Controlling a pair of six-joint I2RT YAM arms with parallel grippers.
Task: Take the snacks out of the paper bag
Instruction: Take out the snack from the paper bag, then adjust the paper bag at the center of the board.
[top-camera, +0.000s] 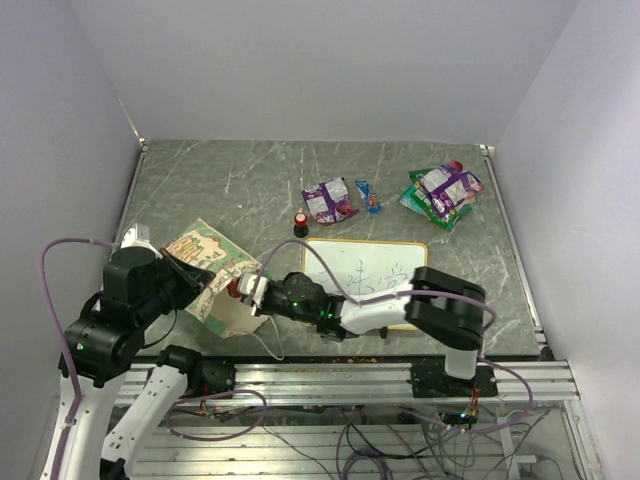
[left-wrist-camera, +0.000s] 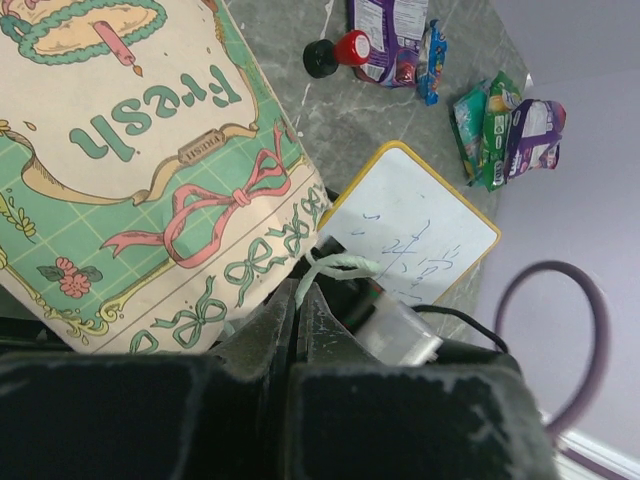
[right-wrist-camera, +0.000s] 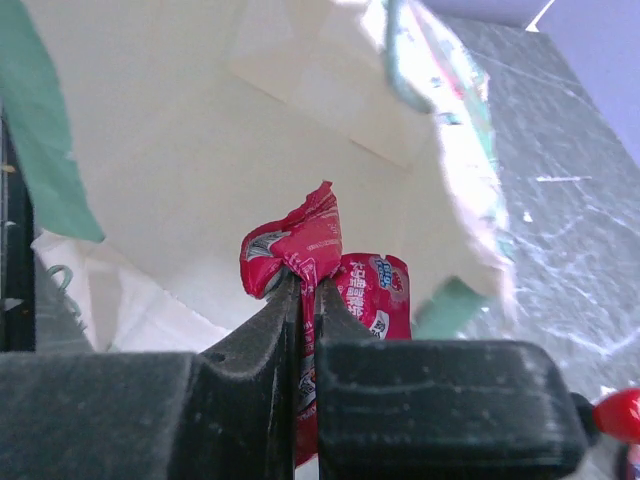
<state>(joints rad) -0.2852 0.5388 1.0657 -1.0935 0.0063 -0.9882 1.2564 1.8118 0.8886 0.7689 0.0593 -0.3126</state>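
Right hand (right-wrist-camera: 305, 285) pinches a crinkly red snack packet (right-wrist-camera: 300, 245) inside the cream-and-mint paper bag (right-wrist-camera: 200, 150); left hand (left-wrist-camera: 300, 295) clamps its cord handle; next, pull the packet clear.

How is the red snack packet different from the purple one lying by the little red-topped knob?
The red packet is pinched between the right fingers at the mouth of the paper bag; the purple packet lies free on the table. The red one is scrunched where it is gripped; the purple one lies flatter. Both are shiny snack packets.
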